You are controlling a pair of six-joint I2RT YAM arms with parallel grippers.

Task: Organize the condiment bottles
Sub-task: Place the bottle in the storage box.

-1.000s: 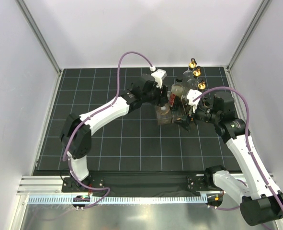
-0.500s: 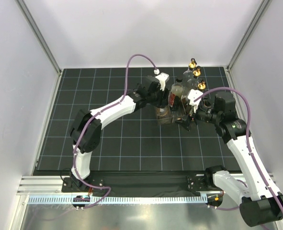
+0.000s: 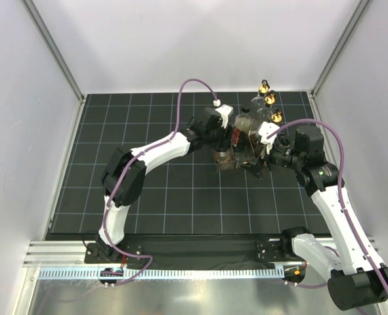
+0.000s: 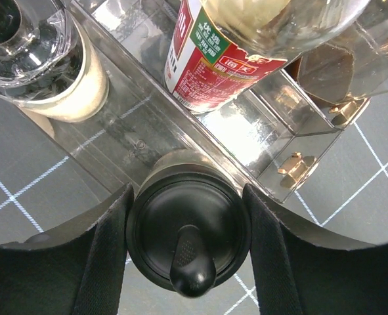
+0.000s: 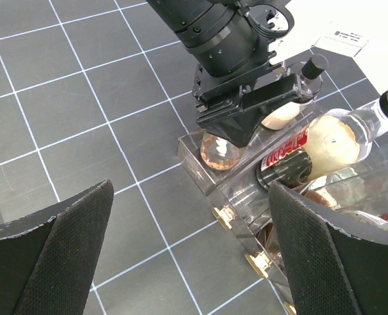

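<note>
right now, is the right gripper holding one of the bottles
No, in the right wrist view the right gripper stands wide open, with nothing clamped between its fingers.

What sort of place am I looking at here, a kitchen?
Probably a robot test cell, not a kitchen: bare white walls, a black gridded mat, and two arms bolted to a metal rail.

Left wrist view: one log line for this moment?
left tool: opening around black-capped bottle | at rack | right tool: open, holding nothing

Overhead view, two wrist close-ups, rack [image 5: 195, 164] shared
</note>
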